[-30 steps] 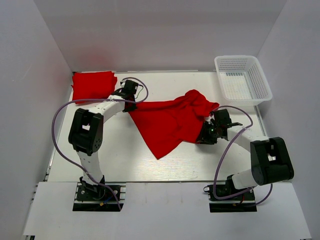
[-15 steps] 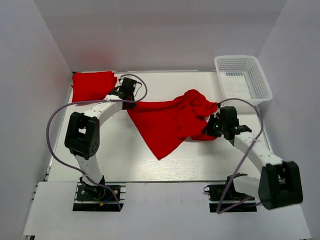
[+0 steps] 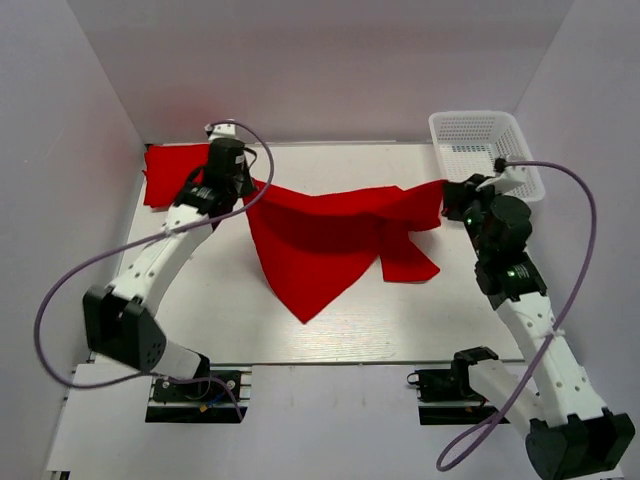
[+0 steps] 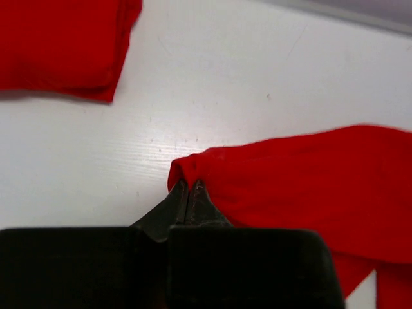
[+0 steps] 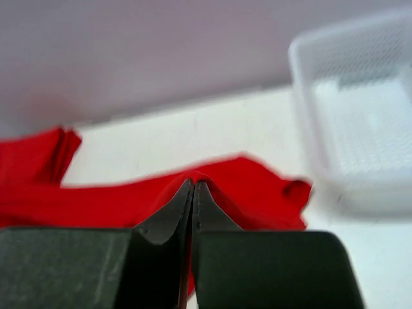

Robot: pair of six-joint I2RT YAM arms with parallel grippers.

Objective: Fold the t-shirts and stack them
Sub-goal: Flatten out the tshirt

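Over the white desk (image 3: 330,320), a red t-shirt (image 3: 320,240) hangs stretched between two arms. Folded t-shirts (image 3: 175,165) lie at the far-left corner and a mesh basket (image 3: 470,114) sits far right. The left jaws and right jaws each clamp its upper edge.

Basket (image 3: 485,165) sits upright in the far right corner of the table (image 3: 340,330), white mesh, close by the right wall (image 3: 590,150); on the right wrist camera it's blurred, upper right; pale walls box in three sides.
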